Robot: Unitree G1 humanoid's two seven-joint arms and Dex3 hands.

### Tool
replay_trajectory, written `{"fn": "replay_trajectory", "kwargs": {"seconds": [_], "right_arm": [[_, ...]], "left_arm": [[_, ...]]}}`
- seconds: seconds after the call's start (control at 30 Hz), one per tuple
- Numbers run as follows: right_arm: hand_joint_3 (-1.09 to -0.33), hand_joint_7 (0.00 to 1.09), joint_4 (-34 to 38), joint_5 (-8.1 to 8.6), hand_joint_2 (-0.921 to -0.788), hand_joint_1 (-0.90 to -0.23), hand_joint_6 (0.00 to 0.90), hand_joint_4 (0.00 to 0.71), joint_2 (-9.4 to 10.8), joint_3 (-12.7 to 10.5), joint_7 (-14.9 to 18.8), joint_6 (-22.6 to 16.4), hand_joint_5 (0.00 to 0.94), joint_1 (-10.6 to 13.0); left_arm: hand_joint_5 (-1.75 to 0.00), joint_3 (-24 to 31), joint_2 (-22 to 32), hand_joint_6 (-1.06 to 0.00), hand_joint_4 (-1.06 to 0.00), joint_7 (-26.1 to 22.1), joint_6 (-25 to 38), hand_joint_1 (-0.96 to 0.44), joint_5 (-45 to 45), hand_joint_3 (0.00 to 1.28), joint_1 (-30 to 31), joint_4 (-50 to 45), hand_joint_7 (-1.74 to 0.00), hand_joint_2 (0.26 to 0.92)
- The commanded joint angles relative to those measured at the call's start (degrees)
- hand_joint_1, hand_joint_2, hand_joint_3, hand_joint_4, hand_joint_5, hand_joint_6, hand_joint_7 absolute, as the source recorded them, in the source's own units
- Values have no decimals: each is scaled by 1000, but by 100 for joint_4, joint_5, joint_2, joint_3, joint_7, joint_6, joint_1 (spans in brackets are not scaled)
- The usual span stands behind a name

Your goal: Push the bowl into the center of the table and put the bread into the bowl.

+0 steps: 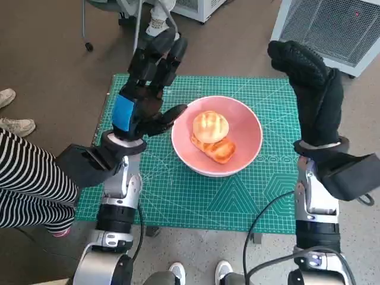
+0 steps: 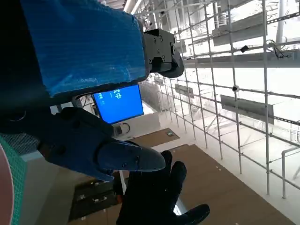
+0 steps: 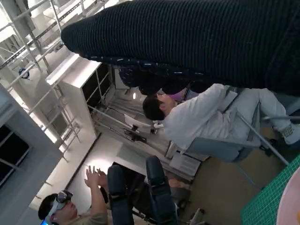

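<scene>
A pink bowl [image 1: 249, 127] stands near the middle of the green cutting mat [image 1: 196, 196] in the head view, with two pieces of golden bread [image 1: 211, 134] inside it. My left hand [image 1: 147, 89] is raised just left of the bowl, fingers spread and holding nothing. My right hand [image 1: 312, 92] is lifted to the right of the bowl, fingers stretched upward and empty. The left wrist view shows the blue-taped back of the left hand [image 2: 84, 47] and the gloved right hand [image 2: 154, 197] beyond it. A sliver of the bowl [image 3: 290, 211] shows in the right wrist view.
The mat covers the small table. A person in striped trousers [image 1: 29, 178] sits at the left; shoes [image 1: 18, 126] lie on the floor there. A white unit [image 1: 332, 27] stands at the back right. Two people [image 3: 206, 117] show in the right wrist view.
</scene>
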Motion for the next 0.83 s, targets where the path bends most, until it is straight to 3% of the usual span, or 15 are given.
{"fn": "replay_trajectory", "kwargs": {"seconds": [0.03,0.83], "right_arm": [[-773,555,16,93,-921,-707,4,169,10,7,55,76,2,95],[-772,555,35,95,-921,-710,4,170,27,16,54,85,1,89]], "left_arm": [[0,-30,21,1,-191,-21,-38,-523,12,216,65,-98,-534,921],[0,-45,38,1,-175,-154,77,-507,-55,220,137,-165,-538,921]]}}
